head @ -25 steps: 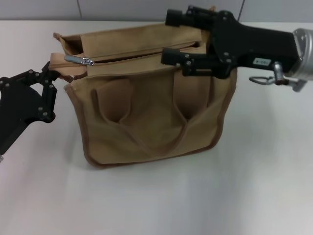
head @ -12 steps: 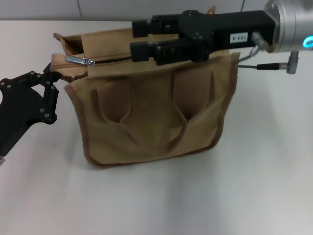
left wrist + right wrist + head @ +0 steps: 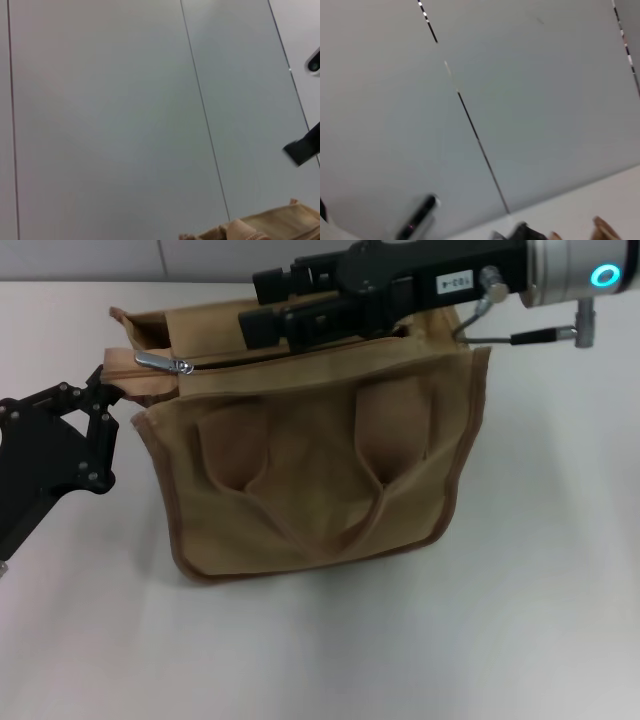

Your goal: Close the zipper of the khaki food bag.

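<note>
The large boxy tan canvas food bag with darker brown edge piping (image 3: 310,470) stands in the middle of the head view on the plain white table (image 3: 540,570), its front face toward the camera and its 2 wide fabric strap handles (image 3: 290,480) hanging down over that face. Along the bag's top panel, in the upper part of the frame, runs the long tan zipper (image 3: 270,352); its small silver metal slider and pull tab (image 3: 165,362) sit at the upper left end of the bag, and a dark gap shows along the zipper line to the right of the slider.

The left pincer (image 3: 103,385), black with linked bars, is at the left edge of the frame and pinches the tan fabric tab at the bag's upper left corner, just beside the slider. The right pincer (image 3: 262,308), black on a silver wrist with a glowing blue ring, reaches in from the upper right across the top of the bag; its 2 fingers (image 3: 285,325) lie 1 above the other with a wide gap, over the zipper line and to the right of the slider, holding nothing.

The left wrist view shows grey wall panels and a tan strip of the bag at its lower right.
</note>
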